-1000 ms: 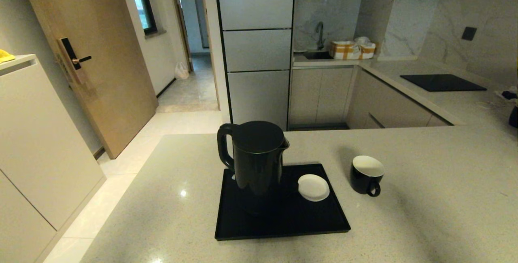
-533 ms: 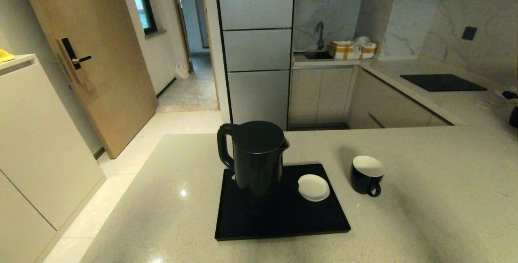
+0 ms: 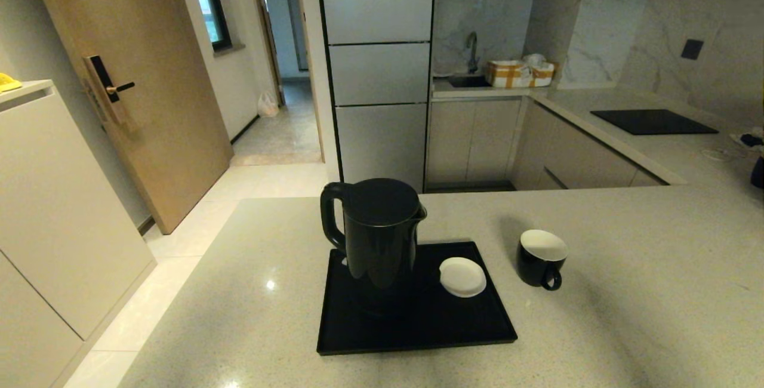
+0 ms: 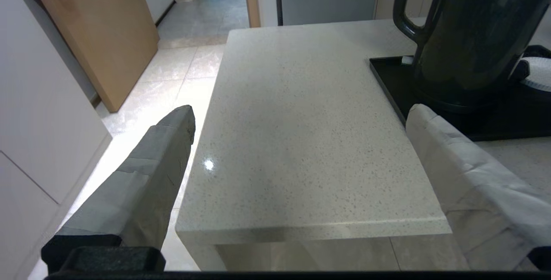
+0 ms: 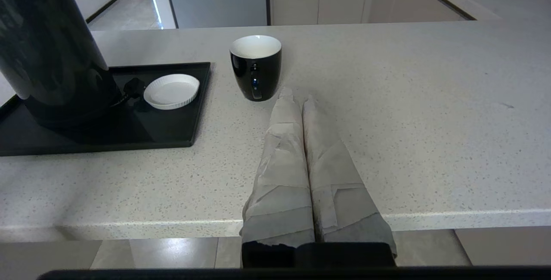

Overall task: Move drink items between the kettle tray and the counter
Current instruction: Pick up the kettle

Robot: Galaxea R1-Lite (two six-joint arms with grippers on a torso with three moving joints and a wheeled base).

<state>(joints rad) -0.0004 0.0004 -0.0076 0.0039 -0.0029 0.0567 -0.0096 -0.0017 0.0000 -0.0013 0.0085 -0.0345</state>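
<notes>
well, the kettle stands on the left of the kettle tray beside a white saucer, and the cup sits on the bench just right of the tray. the left end effector hangs wide at the near left edge; the right end effector is pinched closed, empty, high above the bench and well short of the cup. risk: a closed tip could nudge the cup over, and the tall kettle could tip.
</notes>
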